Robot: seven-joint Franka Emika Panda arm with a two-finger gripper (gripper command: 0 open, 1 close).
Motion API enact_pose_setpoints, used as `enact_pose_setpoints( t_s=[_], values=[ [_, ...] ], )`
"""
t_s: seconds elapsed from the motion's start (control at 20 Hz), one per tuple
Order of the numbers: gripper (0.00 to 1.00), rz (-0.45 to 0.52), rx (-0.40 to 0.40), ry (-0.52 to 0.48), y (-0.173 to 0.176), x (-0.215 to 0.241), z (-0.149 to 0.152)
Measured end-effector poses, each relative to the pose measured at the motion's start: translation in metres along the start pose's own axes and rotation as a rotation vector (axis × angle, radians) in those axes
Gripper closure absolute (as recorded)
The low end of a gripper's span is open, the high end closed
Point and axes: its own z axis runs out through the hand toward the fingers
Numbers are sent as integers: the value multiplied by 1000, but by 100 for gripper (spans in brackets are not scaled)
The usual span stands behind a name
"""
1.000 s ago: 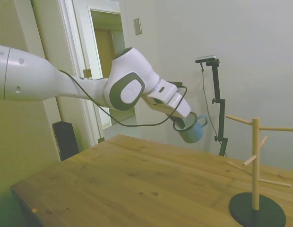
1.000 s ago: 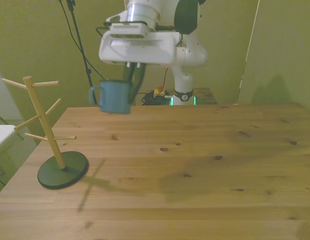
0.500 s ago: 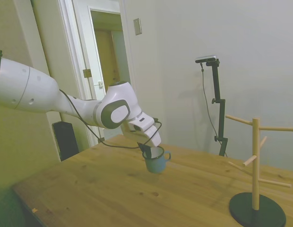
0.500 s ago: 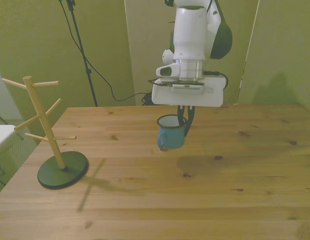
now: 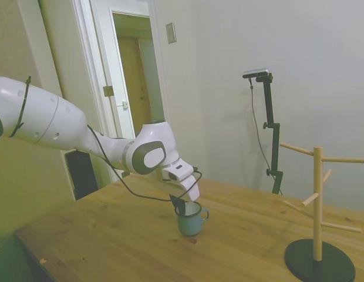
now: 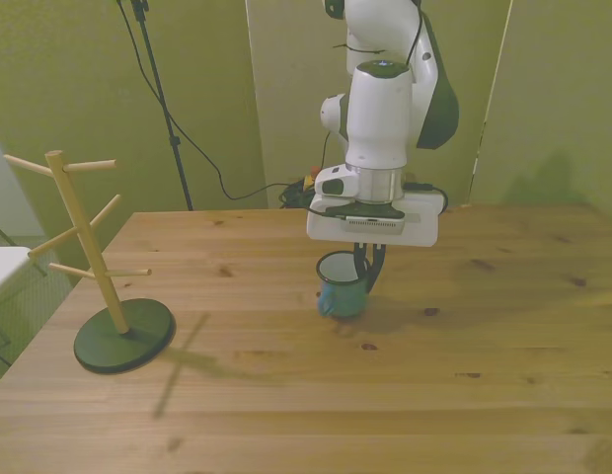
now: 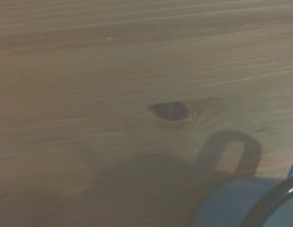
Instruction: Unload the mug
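Pale walls and a doorway back a bare wooden desk (image 6: 464,326) carrying very little. Two dark fingers (image 6: 369,263) of the white arm's gripper (image 6: 363,269) are closed across the rim wall of a small teal-blue enamel-style mug with white inside and a thin dark rim (image 6: 342,284), one inside the cup and one outside, on the front view's right of the rim. Mug stands upright near the desk's middle, its base at or just above the boards; contact cannot be confirmed. In the wrist view the mug's (image 7: 241,203) handle throws a shadow close beside it, suggesting very little clearance. Loop handle (image 5: 204,215) points away from the fingers. Judged light, rigid, slick-glazed, liable to chip; the rim pinch suits it. A wooden peg tree on a dark round base (image 6: 101,267) stands well apart, at the front view's left, pegs empty.
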Motion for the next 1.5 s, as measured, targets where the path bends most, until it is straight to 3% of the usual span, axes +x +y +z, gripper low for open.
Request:
enact_pose_setpoints(
  t_s=[0.7,0.75,1.3,1.5],
  values=[
    [100,-8,-27,14,3,4,14],
    [0,-8,-27,14,3,4,14],
    [0,-5,-25,19,3,5,12],
    [0,3,-12,33,7,11,-4]
  ],
)
